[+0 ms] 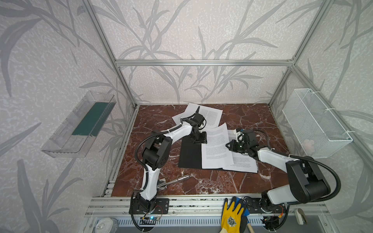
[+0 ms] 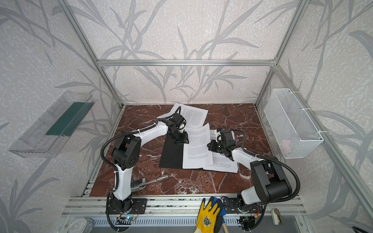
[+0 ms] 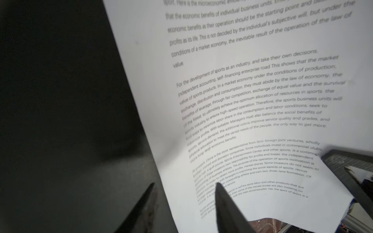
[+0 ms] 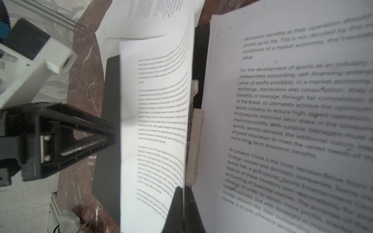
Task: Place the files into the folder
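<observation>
Pinching one edge of a printed sheet [image 4: 157,121], the right fingers [image 4: 177,211] are closed tight on the paper, which bows up beside the spine clip [image 4: 194,129]. (A)
And the left fingers [image 3: 228,207]? (B)
Parted, holding nothing; one tip lies over that sheet, its partner over the black inner face of the folder [image 1: 190,155]. (A)
Position of the folder? (B)
Open and flat on the bench [image 1: 201,181], mid-field in both top views. More of the files [image 1: 242,163] lie on its right half, under the right arm; further sheets [image 1: 211,115] rest on the bench beyond it. (A)
</observation>
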Robot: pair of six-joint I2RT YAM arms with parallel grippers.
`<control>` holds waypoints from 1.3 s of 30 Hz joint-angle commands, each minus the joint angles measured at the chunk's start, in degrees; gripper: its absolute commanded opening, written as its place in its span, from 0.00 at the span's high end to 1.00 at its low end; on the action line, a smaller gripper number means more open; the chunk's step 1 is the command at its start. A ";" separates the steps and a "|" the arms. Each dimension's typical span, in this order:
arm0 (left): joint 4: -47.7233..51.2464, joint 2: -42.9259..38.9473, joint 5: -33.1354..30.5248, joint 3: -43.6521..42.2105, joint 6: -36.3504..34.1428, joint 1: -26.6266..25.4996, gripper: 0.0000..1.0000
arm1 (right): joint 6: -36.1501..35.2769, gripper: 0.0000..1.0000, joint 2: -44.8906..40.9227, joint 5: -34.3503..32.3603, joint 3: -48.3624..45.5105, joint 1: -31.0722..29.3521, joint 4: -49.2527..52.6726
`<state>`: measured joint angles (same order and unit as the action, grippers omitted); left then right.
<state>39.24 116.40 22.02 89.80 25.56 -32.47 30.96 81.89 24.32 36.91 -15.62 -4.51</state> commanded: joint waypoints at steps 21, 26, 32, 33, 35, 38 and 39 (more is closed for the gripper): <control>-8.82 -28.86 3.57 -5.76 -3.86 0.63 0.01 | -19.46 1.00 -15.99 -34.07 8.87 3.55 35.12; -9.15 -28.56 4.73 -5.89 -3.16 0.64 0.01 | -20.56 1.00 -15.57 -34.86 8.93 3.55 34.38; -9.63 -28.08 5.58 -6.20 -2.81 0.56 0.01 | -22.80 1.00 -12.91 -29.55 9.19 3.44 33.25; -9.78 -27.99 5.58 -6.32 -2.73 0.62 0.01 | -23.98 1.00 -12.60 -27.87 9.11 3.49 32.71; -9.89 -27.70 5.90 -6.39 -2.67 0.62 0.01 | -24.97 1.00 -11.83 -26.94 9.30 3.49 32.28; -9.73 -27.43 6.02 -6.30 -2.62 0.64 0.01 | -25.70 1.00 -10.99 -26.94 9.52 3.49 31.57; -9.80 -27.33 5.95 -6.35 -2.66 0.63 0.01 | -25.88 1.00 -10.74 -26.47 9.52 3.40 31.26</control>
<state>30.28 89.23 27.18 84.09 22.94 -32.14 7.09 70.41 -4.01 46.11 -12.32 28.14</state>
